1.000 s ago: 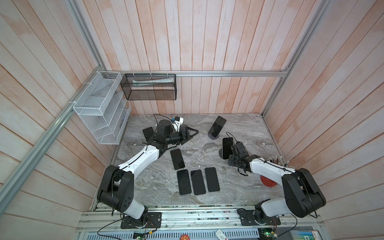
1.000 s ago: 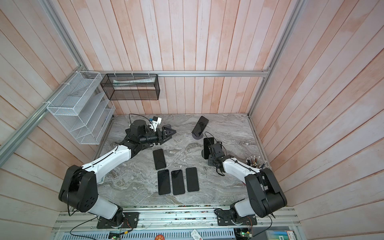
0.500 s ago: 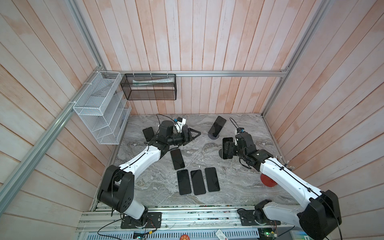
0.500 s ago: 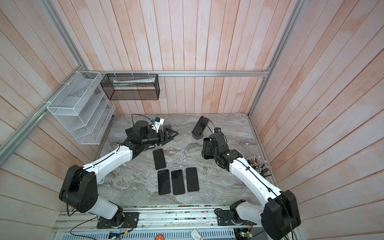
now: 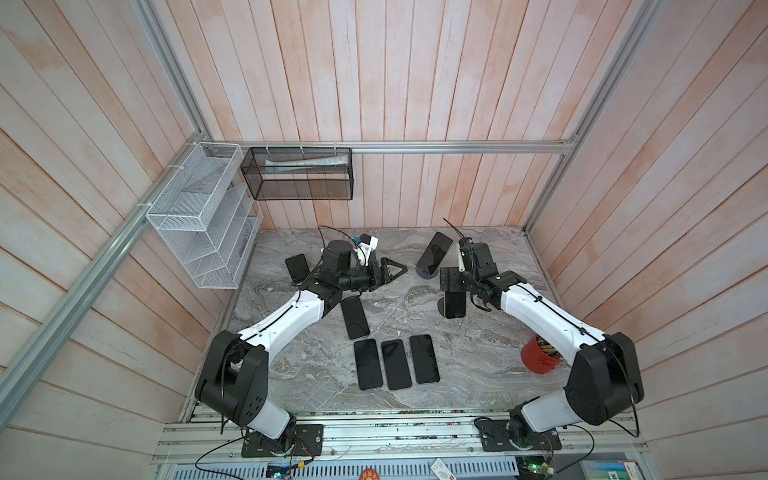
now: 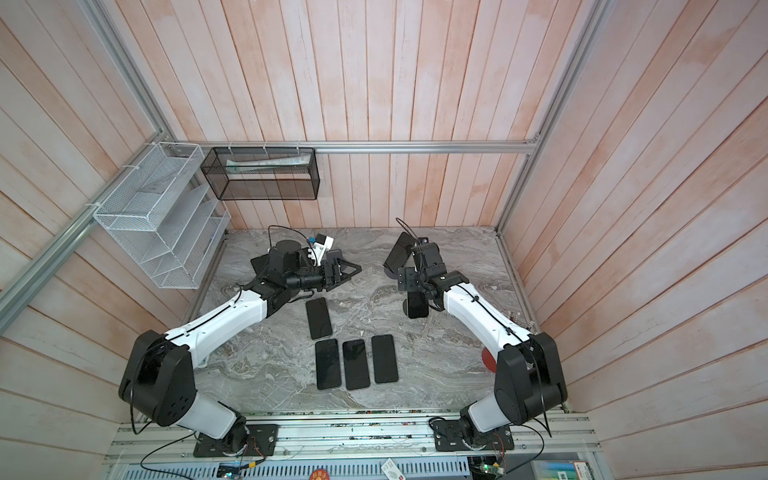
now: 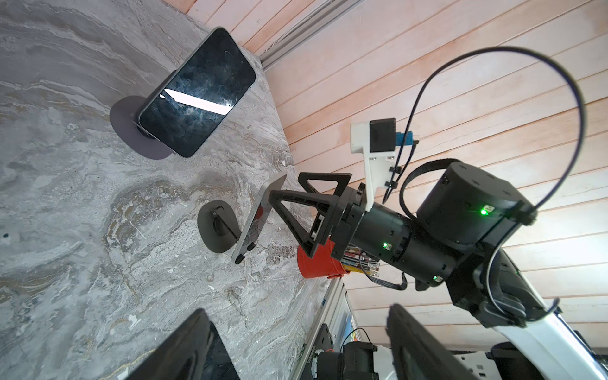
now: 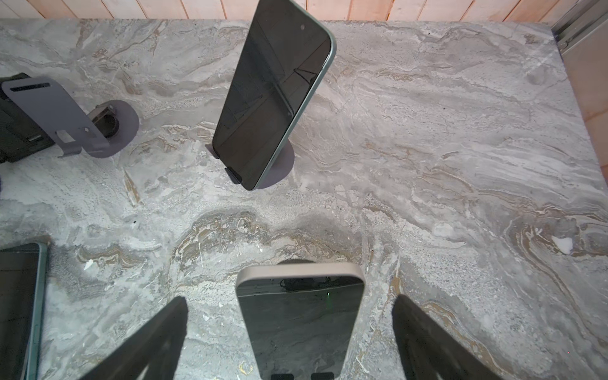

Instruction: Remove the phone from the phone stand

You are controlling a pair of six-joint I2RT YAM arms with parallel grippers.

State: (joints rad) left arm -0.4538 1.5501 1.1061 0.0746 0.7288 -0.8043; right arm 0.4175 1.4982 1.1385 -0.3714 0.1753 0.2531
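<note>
My right gripper (image 8: pixel 289 339) is spread wide, one finger (image 8: pixel 148 342) on each side of the near phone (image 8: pixel 299 322), clear of its edges; nothing is gripped. That phone stands tilted on its phone stand (image 7: pixel 215 230), resting on the two small lip tabs at its lower edge. From the left wrist view, my right fingers (image 7: pixel 296 204) sit just behind the phone's upper end; whether they touch it, I cannot tell.

My left gripper (image 5: pixel 392 270) is also parted and empty, hovering above the marble table (image 5: pixel 478 374) near its middle, pointing toward the right arm.

A second phone (image 5: pixel 434 252) leans on its own stand (image 8: pixel 279 164) nearer the back wall, well apart from both grippers. An empty stand (image 8: pixel 65 112) sits by my left arm, toward the table's back left.

Five phones lie flat, screens up: three side by side in a row (image 5: pixel 396 363) toward the front, one (image 5: pixel 354 318) just behind them, angled, beside my left forearm, and one further back on the left.

A red cup (image 5: pixel 540 360) holding small items stands at the table's right edge, partly hidden by my right arm.
</note>
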